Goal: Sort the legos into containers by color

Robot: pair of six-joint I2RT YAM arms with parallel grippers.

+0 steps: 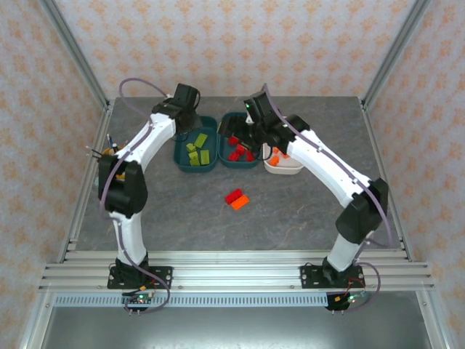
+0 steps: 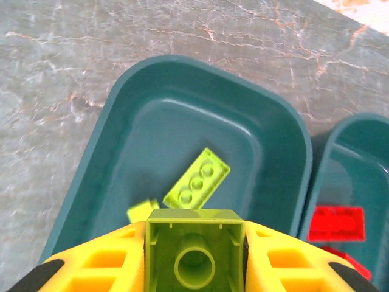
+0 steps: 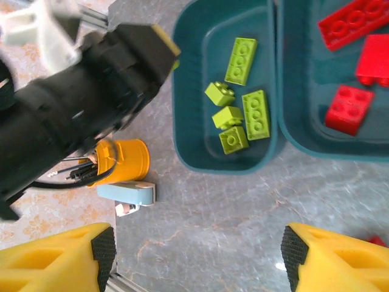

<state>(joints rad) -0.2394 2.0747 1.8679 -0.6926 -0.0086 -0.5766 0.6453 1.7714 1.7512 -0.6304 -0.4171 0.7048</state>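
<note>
The left end effector (image 2: 196, 258) was closed on a lime brick (image 2: 194, 226), its yellow fingers (image 2: 100, 264) pressed against the brick's two sides and the hollow underside turned toward the wrist camera. It held the brick above the left teal tray (image 2: 97, 170). In the tray below lay a flat lime plate (image 2: 196, 180) and another lime piece (image 2: 141, 210), partly hidden behind a finger. The right end effector (image 3: 197, 258) was wide open and gripped nothing, hanging over the middle teal tray. From its camera, five lime bricks (image 3: 255, 114) showed inside the left tray. The middle teal tray (image 3: 301, 73) and its red bricks (image 3: 347, 109) were cut off by the frame's top and right edges. Overhead, the right arm covered much of the white tray (image 1: 285, 169), so the orange pieces (image 1: 276, 153) in it were hard to count. A loose red brick (image 1: 233, 195) and a loose orange brick (image 1: 240, 203) lay touching on the worktop, apart from the trays. The left arm partly hid the yellow cup (image 3: 124, 161).
</note>
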